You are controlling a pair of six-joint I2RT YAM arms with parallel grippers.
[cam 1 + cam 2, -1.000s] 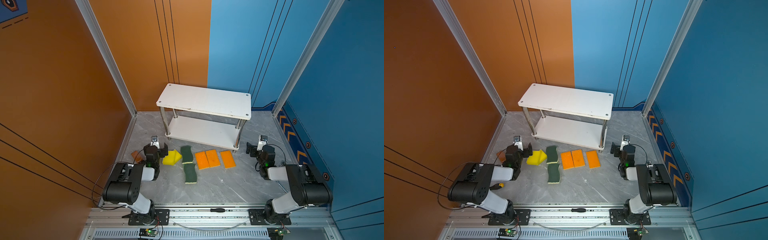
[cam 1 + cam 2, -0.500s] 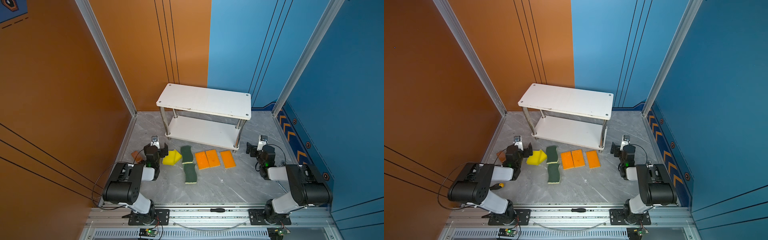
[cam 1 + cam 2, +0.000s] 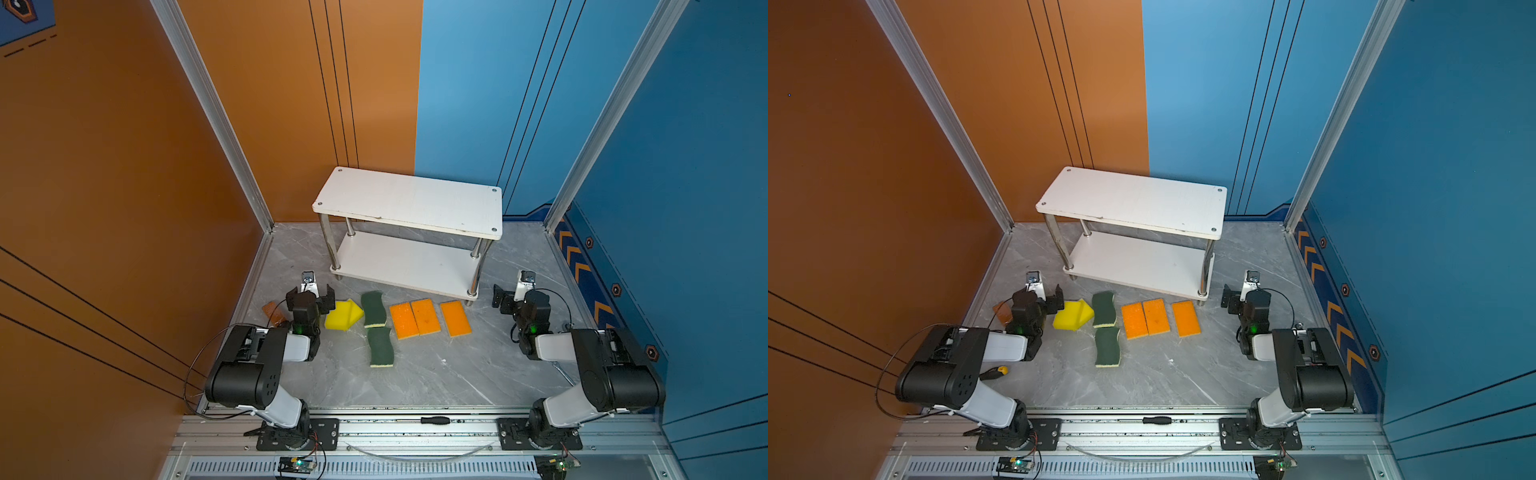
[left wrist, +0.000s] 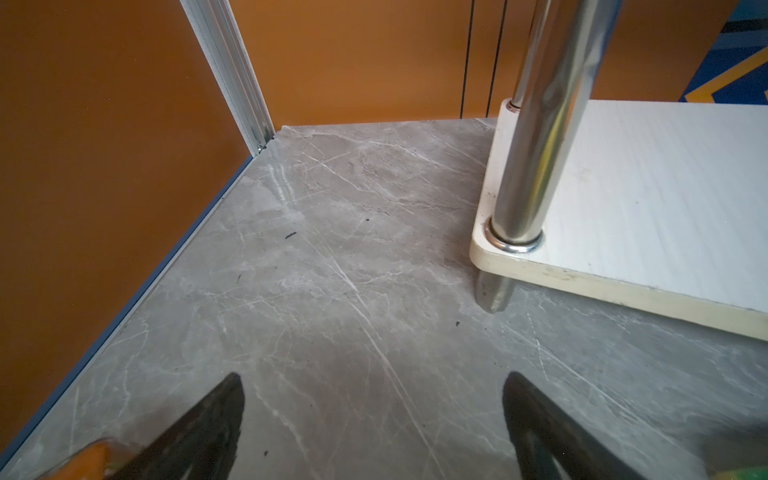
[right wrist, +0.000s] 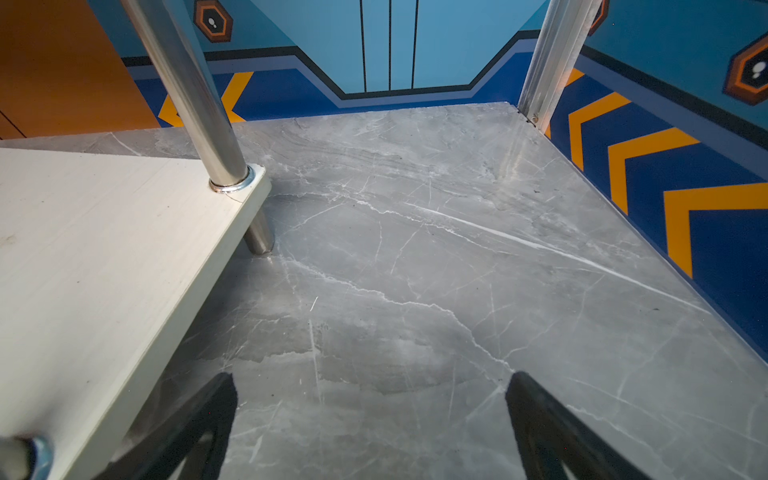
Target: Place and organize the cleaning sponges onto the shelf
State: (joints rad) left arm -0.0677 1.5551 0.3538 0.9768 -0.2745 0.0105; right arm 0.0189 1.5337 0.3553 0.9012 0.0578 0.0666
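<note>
1. The left arm is folded low, forearm close over the table.
2. The left gripper is held wide open with nothing between its jaws, just beside the yellow sponges.
3. The right arm is folded likewise.
4. The right gripper is spread open over bare table near the front right post of the shelf, and nothing is gripped.
5. All sponges in view are laid on the table before the shelf: the yellow ones, two green sponges end to end, and three orange sponges in a row.
</note>
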